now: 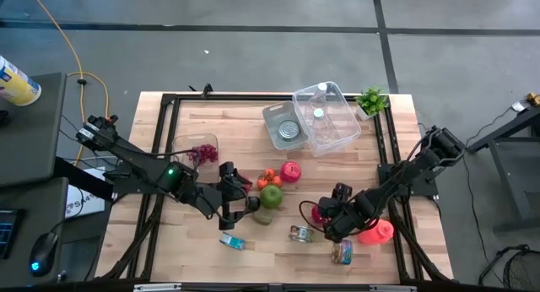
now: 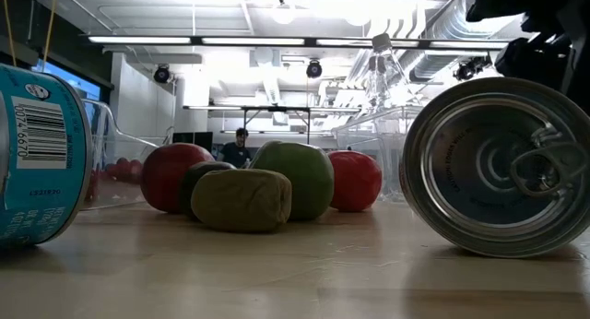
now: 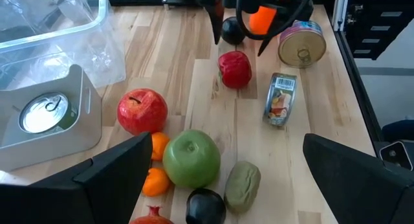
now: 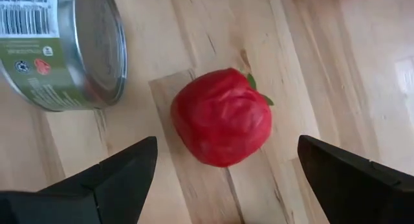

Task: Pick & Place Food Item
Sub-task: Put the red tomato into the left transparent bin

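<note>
Overhead, table-level, two wrist close-ups
</note>
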Robot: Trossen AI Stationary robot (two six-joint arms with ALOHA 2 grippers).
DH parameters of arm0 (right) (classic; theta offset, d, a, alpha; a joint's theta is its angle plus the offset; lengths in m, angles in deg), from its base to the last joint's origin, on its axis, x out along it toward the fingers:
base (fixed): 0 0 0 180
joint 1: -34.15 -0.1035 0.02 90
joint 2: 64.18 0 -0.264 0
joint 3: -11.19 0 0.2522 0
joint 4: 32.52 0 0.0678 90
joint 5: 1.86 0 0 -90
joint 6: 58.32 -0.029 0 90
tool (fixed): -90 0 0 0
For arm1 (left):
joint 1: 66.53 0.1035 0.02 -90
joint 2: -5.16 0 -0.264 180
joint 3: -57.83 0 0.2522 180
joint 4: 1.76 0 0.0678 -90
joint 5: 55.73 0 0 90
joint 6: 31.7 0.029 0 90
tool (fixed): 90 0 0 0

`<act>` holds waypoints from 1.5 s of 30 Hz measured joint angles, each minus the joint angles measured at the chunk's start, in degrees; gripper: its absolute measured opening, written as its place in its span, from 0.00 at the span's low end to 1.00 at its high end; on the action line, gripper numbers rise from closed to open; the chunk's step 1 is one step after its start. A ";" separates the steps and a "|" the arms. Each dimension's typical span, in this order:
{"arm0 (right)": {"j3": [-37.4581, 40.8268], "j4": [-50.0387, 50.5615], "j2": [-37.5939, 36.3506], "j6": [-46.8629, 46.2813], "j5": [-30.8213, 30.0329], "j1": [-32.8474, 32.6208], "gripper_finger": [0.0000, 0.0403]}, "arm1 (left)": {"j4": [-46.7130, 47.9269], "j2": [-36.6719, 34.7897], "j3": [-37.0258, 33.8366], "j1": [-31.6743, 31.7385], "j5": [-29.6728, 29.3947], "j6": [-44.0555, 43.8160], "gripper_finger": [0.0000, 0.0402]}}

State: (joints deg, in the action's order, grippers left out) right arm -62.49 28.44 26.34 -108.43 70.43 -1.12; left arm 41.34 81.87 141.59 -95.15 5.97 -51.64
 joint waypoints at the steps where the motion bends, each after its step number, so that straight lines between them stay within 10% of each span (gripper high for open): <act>1: 0.00 -0.03 0.00 0.27 -0.17 0.00 0.89 | 0.00 0.00 0.00 0.00 0.00 0.00 0.97; 32: 0.02 -2.85 8.68 5.16 -2.92 0.94 0.88 | -3.26 0.02 0.00 -0.11 0.03 2.54 0.97; 45: -0.02 -2.95 9.79 6.86 -3.40 0.92 0.58 | -2.98 0.02 0.00 -0.11 0.00 3.68 0.97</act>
State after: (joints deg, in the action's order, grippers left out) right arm -62.51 25.49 36.13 -101.56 67.04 -0.20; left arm 38.36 81.89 141.59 -95.26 5.98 -47.96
